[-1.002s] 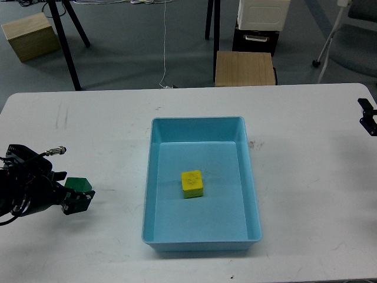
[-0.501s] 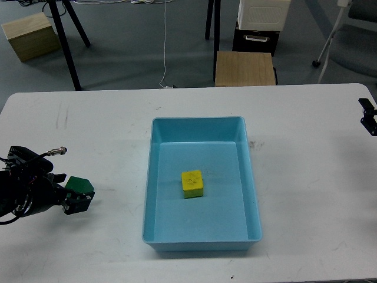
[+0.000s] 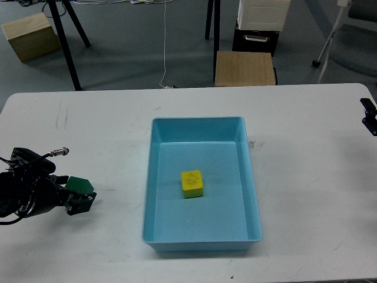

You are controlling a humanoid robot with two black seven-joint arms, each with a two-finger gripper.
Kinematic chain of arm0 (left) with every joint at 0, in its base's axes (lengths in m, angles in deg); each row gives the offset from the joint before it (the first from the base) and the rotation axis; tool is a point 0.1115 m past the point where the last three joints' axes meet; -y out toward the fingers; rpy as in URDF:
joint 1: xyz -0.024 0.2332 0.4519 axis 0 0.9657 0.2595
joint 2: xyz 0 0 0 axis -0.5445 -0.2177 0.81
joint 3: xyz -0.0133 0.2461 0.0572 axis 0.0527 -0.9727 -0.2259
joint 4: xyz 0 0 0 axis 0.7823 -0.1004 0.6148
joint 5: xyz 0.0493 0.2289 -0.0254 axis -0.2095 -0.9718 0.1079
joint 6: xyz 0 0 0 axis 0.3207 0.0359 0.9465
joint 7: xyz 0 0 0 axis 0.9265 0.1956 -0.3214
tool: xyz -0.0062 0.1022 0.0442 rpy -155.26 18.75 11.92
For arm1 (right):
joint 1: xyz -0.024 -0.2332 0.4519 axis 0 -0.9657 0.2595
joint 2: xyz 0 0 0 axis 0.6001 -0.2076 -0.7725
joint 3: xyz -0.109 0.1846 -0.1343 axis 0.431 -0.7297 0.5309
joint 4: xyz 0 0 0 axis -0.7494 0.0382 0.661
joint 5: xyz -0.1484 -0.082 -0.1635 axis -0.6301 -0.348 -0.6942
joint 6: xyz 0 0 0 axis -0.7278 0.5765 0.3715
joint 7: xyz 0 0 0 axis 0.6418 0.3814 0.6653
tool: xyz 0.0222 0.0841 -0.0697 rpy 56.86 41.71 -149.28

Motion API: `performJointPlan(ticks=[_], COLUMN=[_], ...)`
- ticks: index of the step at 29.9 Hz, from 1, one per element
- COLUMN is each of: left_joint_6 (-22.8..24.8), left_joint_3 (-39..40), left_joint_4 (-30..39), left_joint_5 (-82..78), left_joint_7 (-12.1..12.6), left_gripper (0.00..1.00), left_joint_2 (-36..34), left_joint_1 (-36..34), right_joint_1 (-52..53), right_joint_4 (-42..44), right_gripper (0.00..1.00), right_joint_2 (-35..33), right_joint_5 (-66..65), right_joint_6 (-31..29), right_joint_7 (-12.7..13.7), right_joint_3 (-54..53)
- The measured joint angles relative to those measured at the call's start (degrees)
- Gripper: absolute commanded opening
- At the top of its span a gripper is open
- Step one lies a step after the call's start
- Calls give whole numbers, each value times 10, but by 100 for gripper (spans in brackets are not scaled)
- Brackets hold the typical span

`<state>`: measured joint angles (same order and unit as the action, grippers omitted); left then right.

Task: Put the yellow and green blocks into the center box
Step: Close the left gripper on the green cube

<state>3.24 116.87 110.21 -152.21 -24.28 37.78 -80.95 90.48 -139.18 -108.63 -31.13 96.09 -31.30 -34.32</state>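
A yellow block lies inside the light blue box at the middle of the white table. A green block is at the left, on the table, between the fingers of my left gripper. The gripper looks shut on it and hides its lower part. Only a small dark piece of my right gripper shows at the right edge, and its fingers cannot be told apart.
The white table reaches the bottom of the view. Behind its far edge stand a wooden stool, a black-and-white cabinet, tripod legs and a wooden box on the floor.
My left gripper and the green block have shifted slightly to the right, the gripper also down, and the block has turned a little. My right gripper has drifted slightly towards the right edge.
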Motion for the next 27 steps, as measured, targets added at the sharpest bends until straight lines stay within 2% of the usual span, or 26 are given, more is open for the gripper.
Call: performJointPlan(ticks=[5,7,14,24,27], left_joint_6=[0,0,0,0,0], left_joint_3=[-8,-10,-11,-6,10], left_joint_4=[-13,-16,-18,-12,-1], left_joint_5=[-23,-32,-38,-32,-14], left_joint_7=[-1,-1,-11,-32,-49], left_gripper=[64,54,44,42,42], left_joint_2=[2,2,1,-5,-18], left_joint_1=[0,0,-1,-4,-6], right_joint_1=[0,0,0,0,0], right_joint_4=[0,0,0,0,0], right_gripper=[100,100,100,100,100], right_joint_2=[0,0,0,1,1], right_joint_5=[0,0,-8,-13,-13], right_joint_6=[0,0,0,0,0], right_joint_7=[0,0,0,0,0], right_joint_3=[1,1,1,-1,-1])
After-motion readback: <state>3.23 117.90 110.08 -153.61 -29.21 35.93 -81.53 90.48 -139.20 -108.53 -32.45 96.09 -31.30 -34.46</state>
